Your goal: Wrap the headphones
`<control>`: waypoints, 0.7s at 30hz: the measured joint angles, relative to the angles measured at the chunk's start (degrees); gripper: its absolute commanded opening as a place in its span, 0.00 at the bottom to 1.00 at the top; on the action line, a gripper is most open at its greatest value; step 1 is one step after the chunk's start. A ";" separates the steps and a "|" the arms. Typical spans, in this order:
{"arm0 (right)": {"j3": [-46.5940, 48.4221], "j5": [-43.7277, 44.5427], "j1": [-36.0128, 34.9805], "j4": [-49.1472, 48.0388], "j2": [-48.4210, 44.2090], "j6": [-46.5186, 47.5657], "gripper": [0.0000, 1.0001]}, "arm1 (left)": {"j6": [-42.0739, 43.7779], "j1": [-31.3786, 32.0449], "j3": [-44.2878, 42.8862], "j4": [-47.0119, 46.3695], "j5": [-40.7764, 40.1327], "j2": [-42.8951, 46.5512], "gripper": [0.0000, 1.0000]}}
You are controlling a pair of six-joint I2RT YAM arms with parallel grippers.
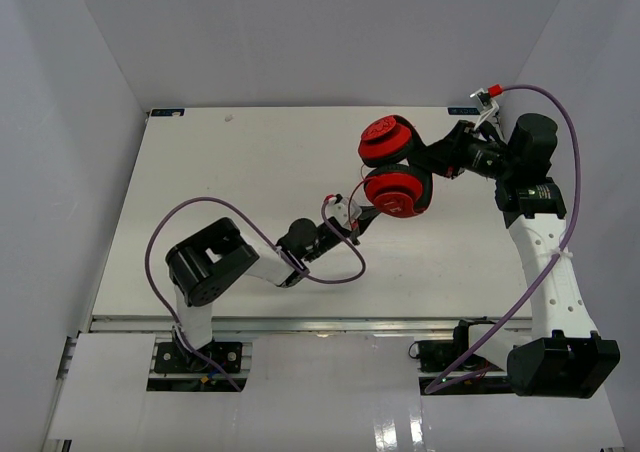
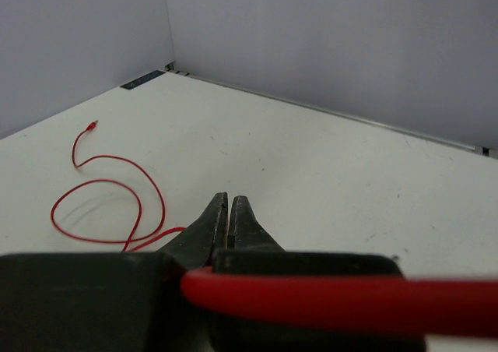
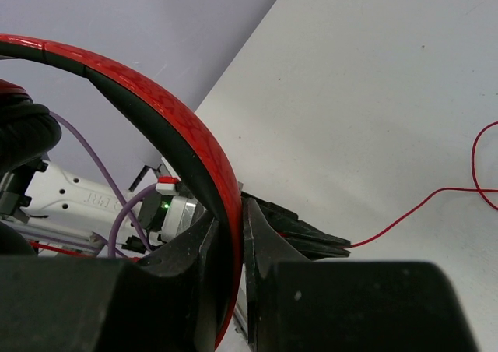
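The red headphones hang off the table in my right gripper (image 1: 440, 158), their two round earcups (image 1: 397, 189) stacked at centre right. In the right wrist view my right gripper (image 3: 232, 221) is shut on the black-and-red headband (image 3: 159, 103). My left gripper (image 1: 352, 219) sits just left of the lower earcup. In the left wrist view my left gripper (image 2: 230, 201) is shut, and the thin red cord (image 2: 105, 187) runs from its jaws in loops over the table to the plug (image 2: 94, 123). A blurred red band (image 2: 342, 299) crosses close to the lens.
A purple robot cable (image 1: 335, 275) loops above the table by my left wrist, and another purple cable (image 1: 566, 122) arcs over my right arm. White walls close the table at the back (image 2: 327, 40) and both sides. The left arm's fingers (image 3: 311, 239) show under the headband.
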State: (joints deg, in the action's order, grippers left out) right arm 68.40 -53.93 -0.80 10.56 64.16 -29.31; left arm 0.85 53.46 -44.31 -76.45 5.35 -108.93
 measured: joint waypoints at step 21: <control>-2.54 19.59 -0.59 13.74 -1.83 26.58 0.08 | -6.36 -13.13 10.54 39.64 10.02 46.22 0.00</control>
State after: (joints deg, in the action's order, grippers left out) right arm 65.86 -34.34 -1.39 24.30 62.33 -2.73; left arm -5.52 40.33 -33.77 -36.82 15.37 -62.71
